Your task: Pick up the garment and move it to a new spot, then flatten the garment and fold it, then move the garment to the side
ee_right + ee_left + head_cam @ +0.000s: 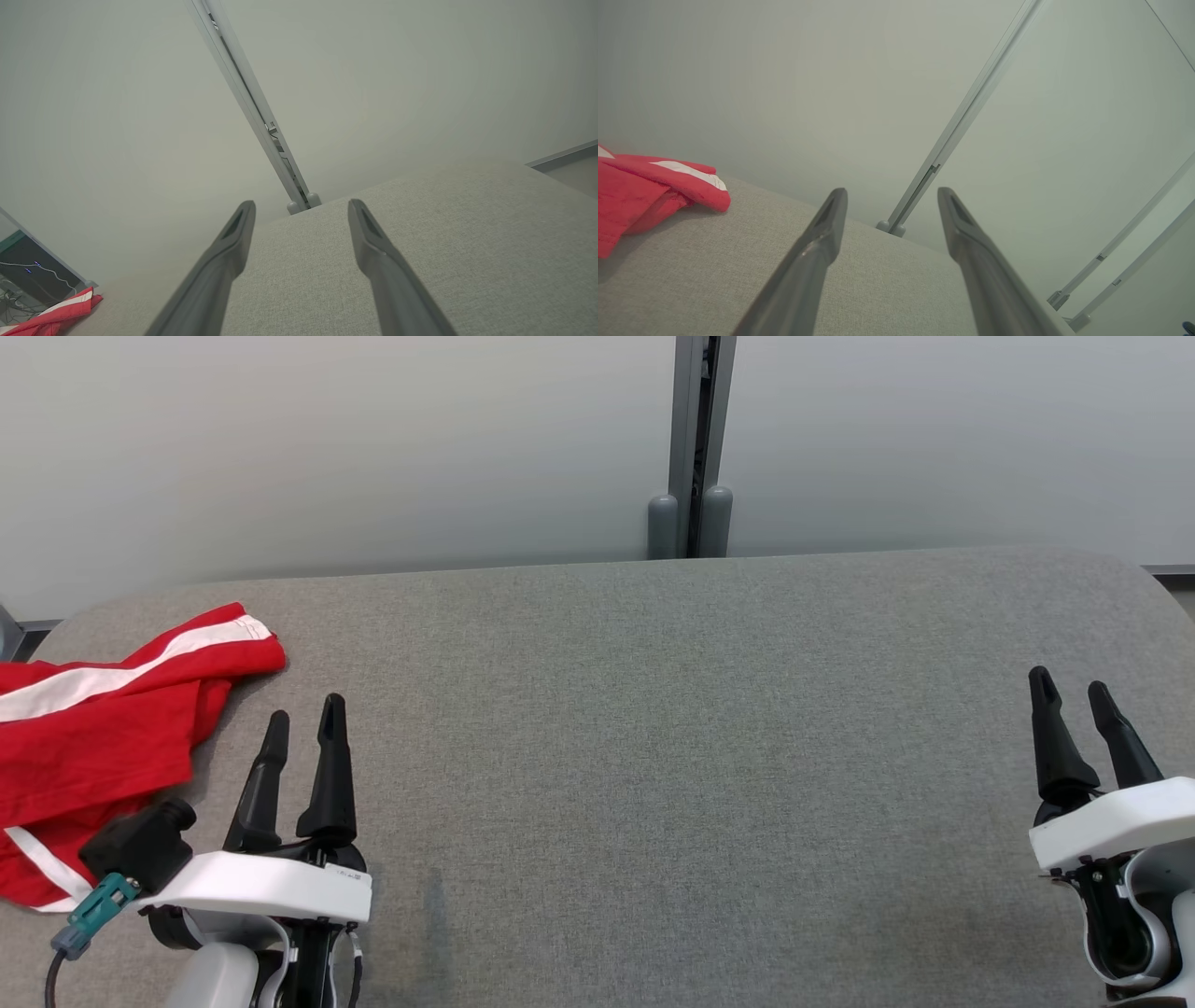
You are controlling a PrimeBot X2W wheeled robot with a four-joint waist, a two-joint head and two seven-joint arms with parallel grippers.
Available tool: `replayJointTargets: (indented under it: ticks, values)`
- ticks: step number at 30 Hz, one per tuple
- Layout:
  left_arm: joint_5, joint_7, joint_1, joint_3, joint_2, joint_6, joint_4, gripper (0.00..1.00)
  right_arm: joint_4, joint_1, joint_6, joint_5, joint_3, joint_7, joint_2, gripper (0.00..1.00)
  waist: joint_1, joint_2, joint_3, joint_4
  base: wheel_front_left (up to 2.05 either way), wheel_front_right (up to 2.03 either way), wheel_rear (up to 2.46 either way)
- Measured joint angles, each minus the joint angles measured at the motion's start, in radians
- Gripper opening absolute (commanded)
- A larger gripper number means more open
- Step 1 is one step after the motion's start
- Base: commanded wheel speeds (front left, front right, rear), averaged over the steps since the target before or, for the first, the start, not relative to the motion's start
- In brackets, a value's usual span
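Note:
The garment is red with white stripes and lies crumpled at the far left of the grey table, running past the left edge of the head view. Just right of it hovers my left gripper, open, with nothing between its fingers. In the left wrist view the garment lies left of that open gripper. Far over at the table's right side, my right gripper is open and empty. The right wrist view shows this gripper open above the cloth surface, with the garment small at the lower left.
A pale partition wall with a grey vertical post stands right behind the table's back edge. The table's right corner is rounded. A cable with a teal plug hangs off my left wrist.

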Motion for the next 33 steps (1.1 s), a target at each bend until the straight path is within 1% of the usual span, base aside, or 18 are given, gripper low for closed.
replayJointTargets:
  ticks: [8, 10, 16, 23, 33]
  values:
    - [0.057, 0.021, 0.001, -0.002, 0.011, 0.013, 0.009, 1.0, -0.009, 0.01, 0.0, -0.086, 0.022, -0.036, 0.002, 1.0, 0.0, 0.0, 0.001, -0.003, 0.0, 0.0, 0.0]
    - [0.085, 0.031, 0.001, -0.003, 0.022, 0.023, 0.017, 1.0, -0.01, 0.02, 0.0, -0.121, 0.036, -0.053, 0.004, 1.0, 0.0, -0.0001, 0.001, -0.004, 0.0, 0.0, 0.0]
    - [0.141, 0.041, 0.004, -0.01, 0.03, 0.039, 0.025, 1.0, -0.01, 0.023, 0.001, -0.176, 0.056, -0.081, 0.01, 1.0, 0.0, -0.0001, 0.002, -0.005, 0.0, 0.0, 0.0]
    - [0.194, 0.043, 0.008, -0.014, 0.049, 0.047, 0.044, 1.0, 0.0, 0.041, 0.001, -0.229, 0.078, -0.113, 0.021, 1.0, 0.0001, -0.0001, 0.004, -0.003, 0.0, 0.0, 0.0]
    - [0.259, 0.059, 0.018, -0.023, 0.058, 0.056, 0.054, 1.0, 0.019, 0.055, 0.001, -0.293, 0.099, -0.154, 0.033, 1.0, 0.0, 0.0, 0.004, -0.002, 0.0, 0.0, 0.0]
